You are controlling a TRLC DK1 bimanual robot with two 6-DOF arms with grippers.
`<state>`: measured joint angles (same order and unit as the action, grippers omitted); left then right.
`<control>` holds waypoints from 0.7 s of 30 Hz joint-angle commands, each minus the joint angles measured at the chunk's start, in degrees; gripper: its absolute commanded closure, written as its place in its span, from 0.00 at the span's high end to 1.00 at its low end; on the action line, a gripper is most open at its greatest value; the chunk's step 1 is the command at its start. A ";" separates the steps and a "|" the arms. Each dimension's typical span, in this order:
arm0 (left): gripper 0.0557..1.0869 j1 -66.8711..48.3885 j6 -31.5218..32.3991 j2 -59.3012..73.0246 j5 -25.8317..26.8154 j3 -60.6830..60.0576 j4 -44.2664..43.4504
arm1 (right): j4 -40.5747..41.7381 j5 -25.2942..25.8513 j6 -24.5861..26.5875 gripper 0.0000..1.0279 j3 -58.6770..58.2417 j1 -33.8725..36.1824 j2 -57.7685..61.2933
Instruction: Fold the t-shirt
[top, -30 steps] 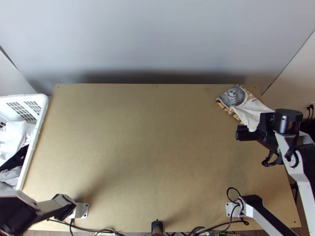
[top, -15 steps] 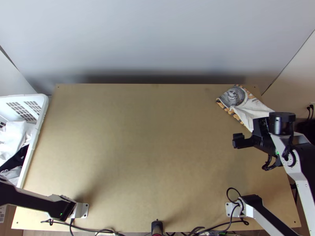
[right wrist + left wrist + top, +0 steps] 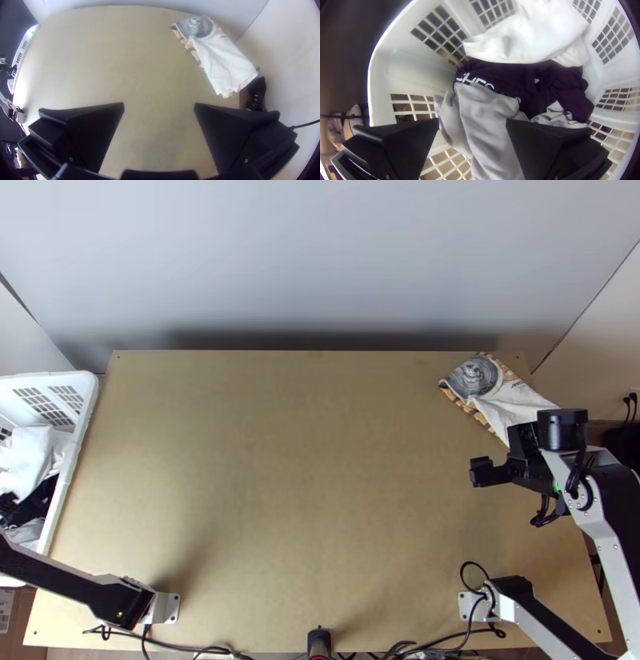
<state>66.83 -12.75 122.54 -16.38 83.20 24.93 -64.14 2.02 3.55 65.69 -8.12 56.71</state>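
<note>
Left of the counter, my left claw gaped empty above clothes in the basket; my right claw gaped empty over the counter's right side. The printed t-shirt lay folded at the counter's far-right corner, near pale walls.

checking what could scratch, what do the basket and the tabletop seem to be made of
The basket looks like white moulded plastic, smooth with a slight sheen, going by its grid walls. The tabletop seems a matt wood-based board, going by its even tan face; solid or veneered I can't tell.
</note>
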 commanded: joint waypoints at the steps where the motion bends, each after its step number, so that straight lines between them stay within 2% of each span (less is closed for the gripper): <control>1: 0.95 -5.74 -8.60 3.41 -1.72 -1.28 -7.35 | -0.90 -0.09 0.40 0.95 -0.21 0.56 0.16; 6: 0.95 -8.29 -9.66 8.42 -4.54 5.40 -7.70 | -1.87 0.00 0.93 0.95 -0.21 1.44 -0.11; 11: 0.95 -9.87 -11.15 13.87 -4.45 12.07 -4.89 | -2.22 0.00 1.11 0.95 -0.21 1.88 -0.11; 15: 0.95 -9.96 -7.99 19.14 -4.10 18.84 0.47 | -2.39 -0.09 1.11 0.95 -0.48 2.58 0.07; 18: 0.95 -10.05 -5.26 22.92 -1.55 23.68 6.71 | -2.75 -0.09 0.93 0.95 -0.30 3.11 0.33; 21: 0.95 -10.75 -4.03 24.59 -0.76 24.47 7.15 | -3.01 -0.09 0.84 0.95 -0.30 3.64 0.51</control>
<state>57.32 -19.88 141.14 -19.07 101.25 26.94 -66.57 1.91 4.56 65.34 -5.56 56.86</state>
